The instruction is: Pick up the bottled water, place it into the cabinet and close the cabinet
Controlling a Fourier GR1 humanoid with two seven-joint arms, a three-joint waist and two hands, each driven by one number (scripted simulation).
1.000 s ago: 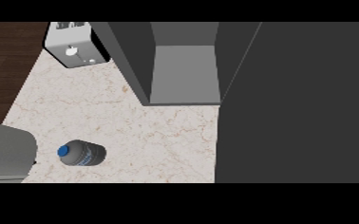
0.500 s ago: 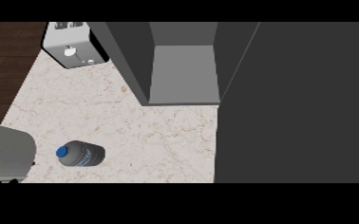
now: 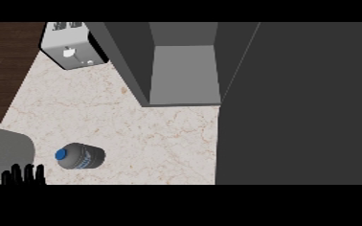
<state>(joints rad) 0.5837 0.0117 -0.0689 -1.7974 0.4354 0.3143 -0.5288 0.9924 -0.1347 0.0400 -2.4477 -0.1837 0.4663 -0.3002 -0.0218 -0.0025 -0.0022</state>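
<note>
Left hand low at the near edge, bottle right beside it, nothing picked up yet.

Your left hand point(image 3: 22, 175) shows at the near-left corner, fingers straight and pointing up, holding nothing; your right hand is out of view. Just to its right and a touch farther out, the bottle point(image 3: 79, 156) sits on the counter point(image 3: 141, 124), apart from the fingers. You're looking down on its blue cap point(image 3: 63, 154), so I read it as upright, long axis vertical, cap skyward. Expect a light, stiff, smooth body that could slip or tip; wrap it from the side at mid-body, below the cap. Farther out and to the right of the hand, the cabinet point(image 3: 184, 72) stands open, with what looks like its door point(image 3: 290, 105) swung toward you. Farthest out, ahead of the hand, is a toaster point(image 3: 67, 48).
</note>
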